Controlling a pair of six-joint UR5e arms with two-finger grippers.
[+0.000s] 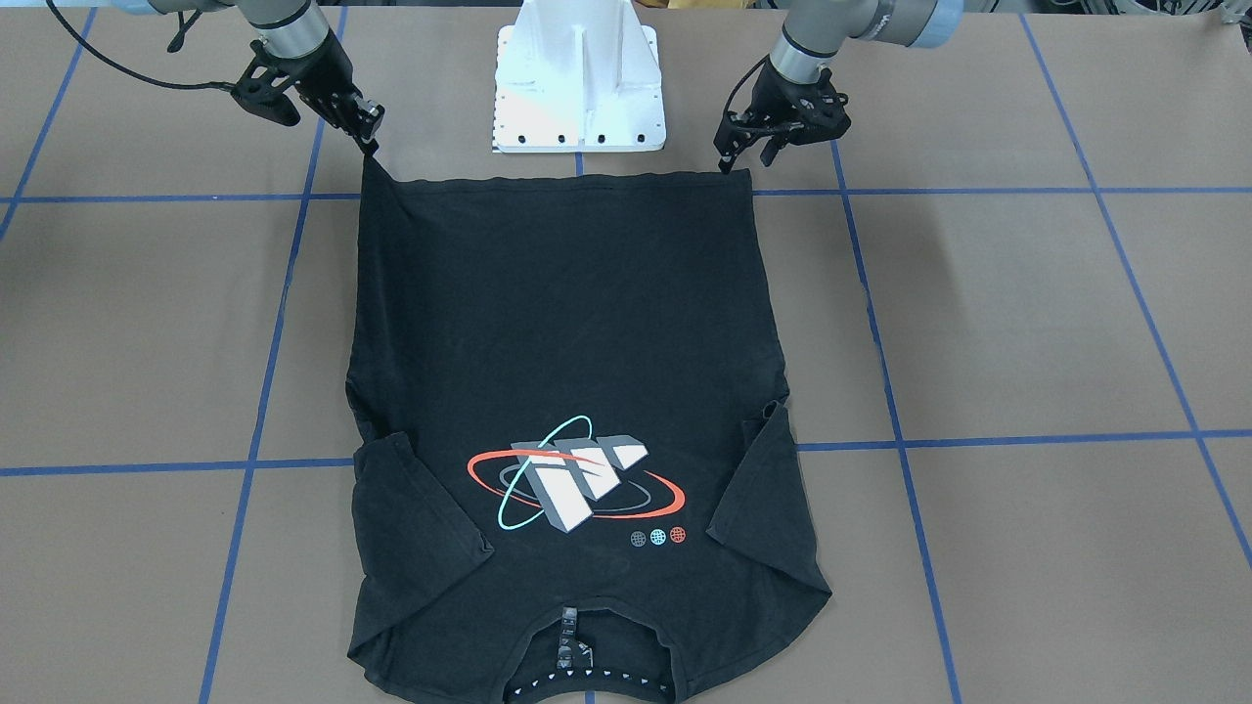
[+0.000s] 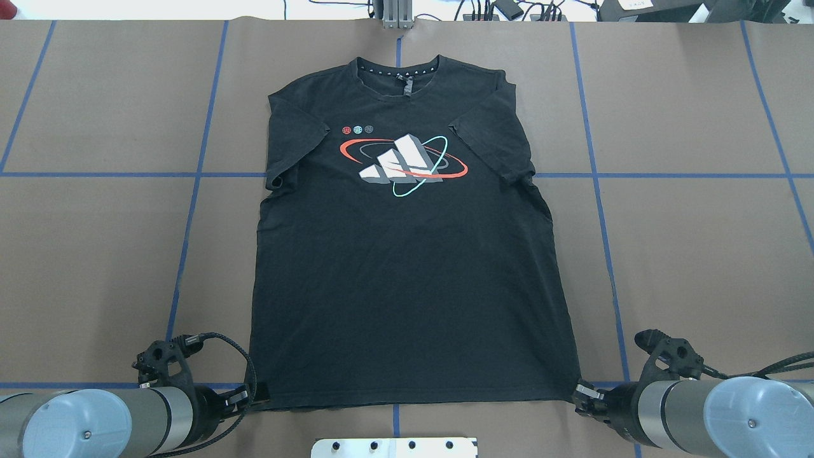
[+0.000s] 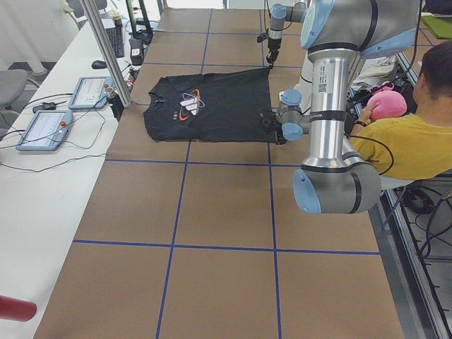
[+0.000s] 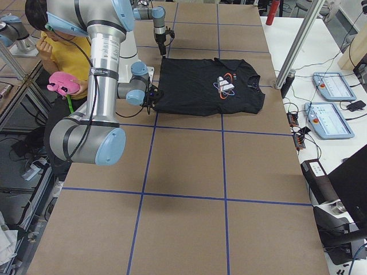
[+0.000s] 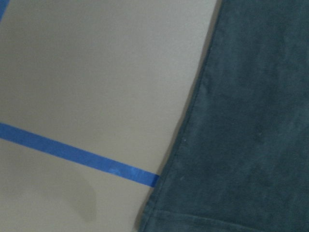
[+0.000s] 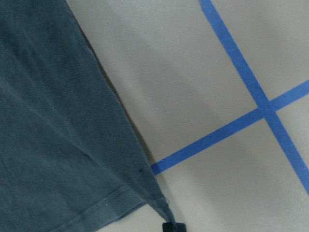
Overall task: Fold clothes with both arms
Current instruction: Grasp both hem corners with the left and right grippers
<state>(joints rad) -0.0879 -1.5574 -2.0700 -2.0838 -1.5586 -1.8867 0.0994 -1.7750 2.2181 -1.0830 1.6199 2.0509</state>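
Note:
The black T-shirt (image 2: 407, 267) lies flat on the table with its logo (image 2: 404, 164) up, its collar far from the robot and its hem toward the base. My right gripper (image 1: 370, 135) is shut on one hem corner and pulls it up into a small point. The right wrist view shows that corner of the T-shirt (image 6: 48, 121) drawn to a fingertip (image 6: 173, 227). My left gripper (image 1: 745, 156) stands at the other hem corner with its fingers apart, and the cloth there lies flat. In the left wrist view only the T-shirt (image 5: 241, 121) edge shows, no fingers.
The white bolted stand (image 1: 579, 78) sits just behind the hem between the arms. A person in a yellow shirt (image 3: 417, 141) sits behind the robot. A side bench with tablets (image 3: 49, 127) and a metal post (image 3: 106, 56) runs beyond the collar end. Blue tape lines grid the brown table (image 2: 699, 254).

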